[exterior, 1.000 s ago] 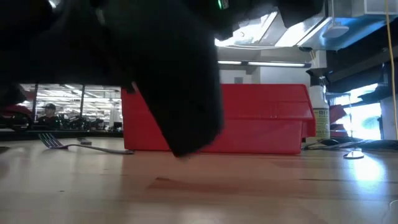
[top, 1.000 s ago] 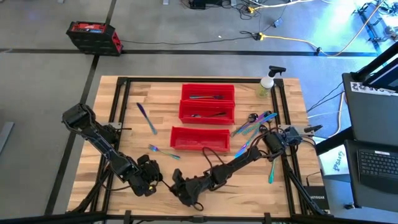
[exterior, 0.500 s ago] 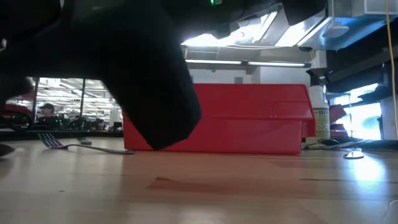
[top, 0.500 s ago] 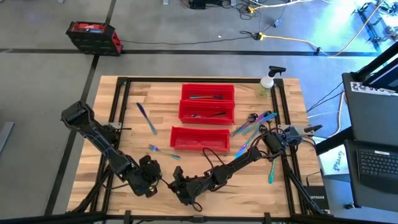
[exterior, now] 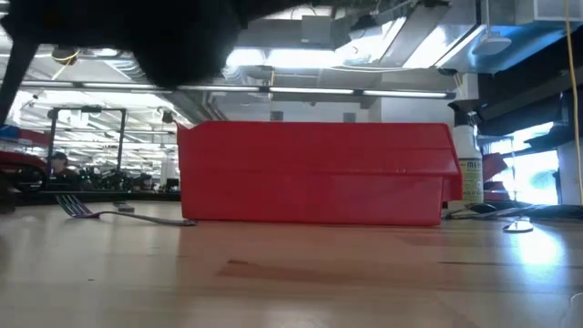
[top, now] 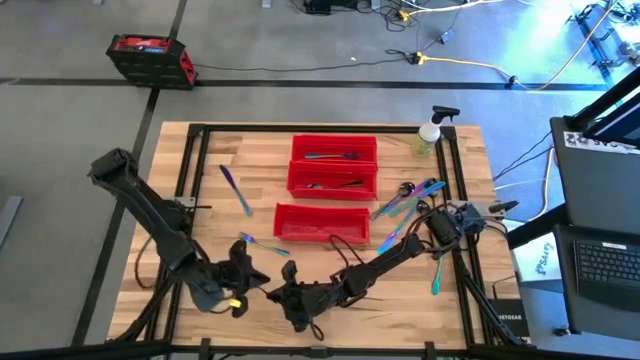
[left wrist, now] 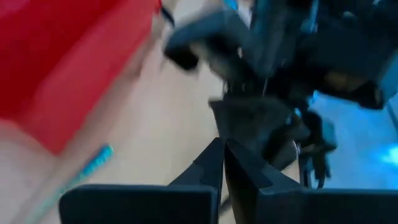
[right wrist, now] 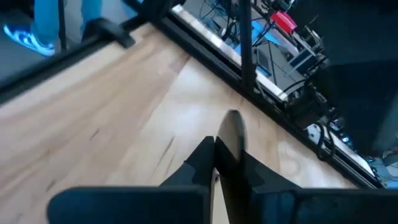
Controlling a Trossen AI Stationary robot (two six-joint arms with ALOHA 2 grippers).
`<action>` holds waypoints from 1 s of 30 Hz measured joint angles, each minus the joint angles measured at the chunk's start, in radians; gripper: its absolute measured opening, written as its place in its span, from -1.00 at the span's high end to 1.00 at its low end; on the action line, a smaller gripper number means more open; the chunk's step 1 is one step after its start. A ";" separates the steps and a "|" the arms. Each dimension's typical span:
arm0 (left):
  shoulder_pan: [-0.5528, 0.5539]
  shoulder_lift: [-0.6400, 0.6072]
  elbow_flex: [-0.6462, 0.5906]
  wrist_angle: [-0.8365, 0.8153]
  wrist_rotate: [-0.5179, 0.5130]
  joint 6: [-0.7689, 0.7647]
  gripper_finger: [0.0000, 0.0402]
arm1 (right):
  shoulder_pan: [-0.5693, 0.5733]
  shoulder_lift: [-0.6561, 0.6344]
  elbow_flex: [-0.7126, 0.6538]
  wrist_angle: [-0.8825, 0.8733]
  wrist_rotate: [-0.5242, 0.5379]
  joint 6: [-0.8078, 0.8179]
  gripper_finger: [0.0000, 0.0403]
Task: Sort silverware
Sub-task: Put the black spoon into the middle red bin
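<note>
- The silverware is seen scattered around three red bins (top: 334, 178) on the wooden surface (top: 300, 314); the nearest bin (top: 322, 223) is taken as the landmark.
- A cluster of iridescent pieces (top: 408, 197) is found just to the right of the nearest bin, and one teal piece (top: 437, 277) lies farther right, by the surface's edge.
- A fork (top: 262, 245) is laid just left of the nearest bin; a knife (top: 236, 190) lies farther left and back.
- Dark pieces are held inside the two bins behind it.
- The left pincer (top: 246, 272) is shut with nothing in it, in front of the nearest bin, close to the fork.
- The right pincer (top: 285, 301) is shut on a spoon, in front of the nearest bin, near the surface's front edge.
- A spray bottle (top: 430, 133) is stood behind the bins to the right.
</note>
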 joint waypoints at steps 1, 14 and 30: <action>-0.003 -0.024 0.001 -0.002 -0.023 0.021 1.00 | 0.000 -0.007 0.000 -0.007 -0.001 0.003 1.00; -0.005 -0.224 0.003 -0.230 -0.090 0.103 1.00 | -0.023 -0.083 -0.094 0.092 0.022 0.070 1.00; -0.068 -0.266 0.003 -0.273 -0.098 0.163 1.00 | -0.057 -0.250 -0.111 0.059 -0.123 0.118 1.00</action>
